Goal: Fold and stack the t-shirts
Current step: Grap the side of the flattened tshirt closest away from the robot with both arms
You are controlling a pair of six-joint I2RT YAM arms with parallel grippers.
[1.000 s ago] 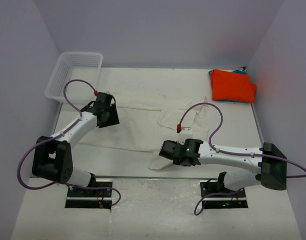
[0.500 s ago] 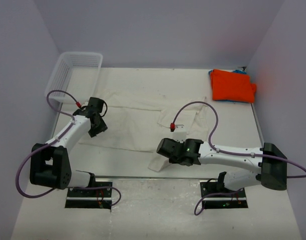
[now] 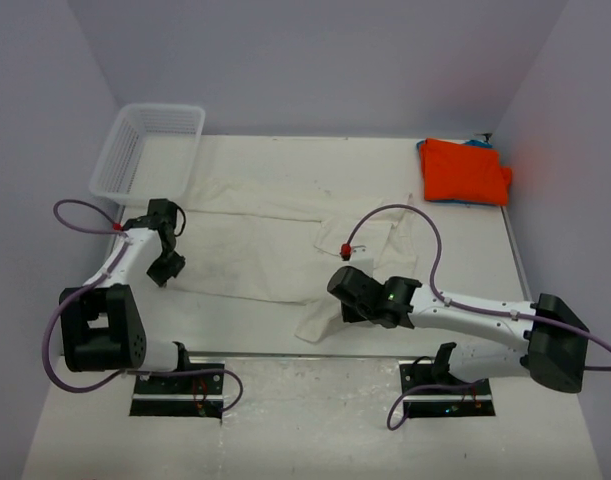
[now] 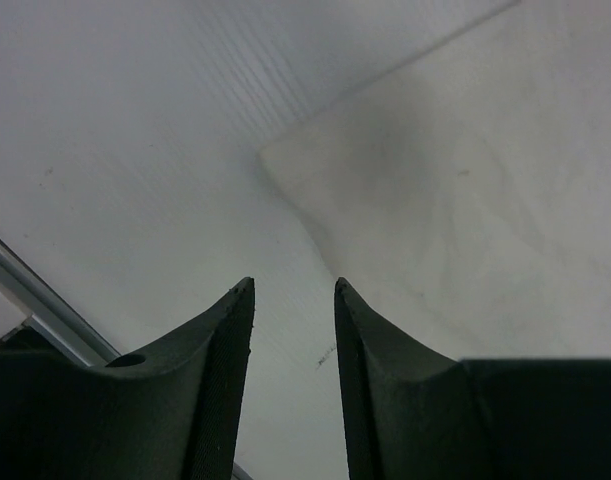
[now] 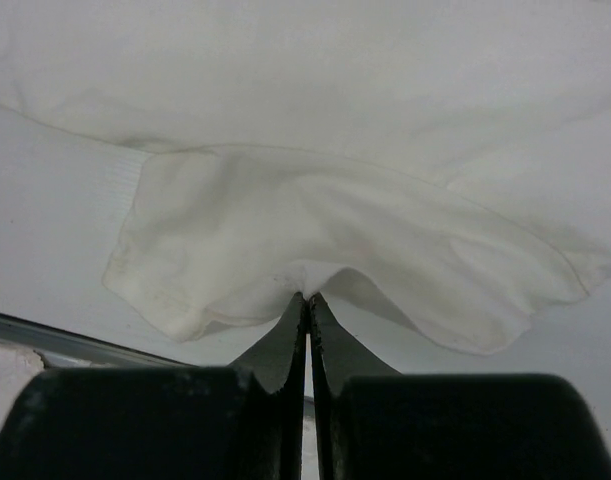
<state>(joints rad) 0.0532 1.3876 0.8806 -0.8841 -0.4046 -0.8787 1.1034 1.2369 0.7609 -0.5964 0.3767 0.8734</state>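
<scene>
A large cream t-shirt (image 3: 255,235) lies spread across the middle of the table. My right gripper (image 3: 337,300) is shut on a bunched fold at its near edge (image 5: 315,230), and the cloth drapes from the fingertips (image 5: 307,296). My left gripper (image 3: 168,268) hovers at the shirt's left edge. Its fingers (image 4: 230,340) are apart, with only bare table between them. A corner of the cream t-shirt (image 4: 455,200) lies just ahead of it. A folded orange t-shirt (image 3: 463,170) rests at the back right on a blue t-shirt, seen only as an edge (image 3: 473,144).
A white mesh basket (image 3: 150,145) stands at the back left corner. The table's near metal edge (image 3: 285,355) runs just in front of the arm bases. Purple cables loop above both arms. Walls close off the left, back and right sides.
My left arm has swung left and nearer, from over the shirt to its left edge, and its jaws have narrowed. The right gripper stays shut on the cloth and has shifted slightly.
</scene>
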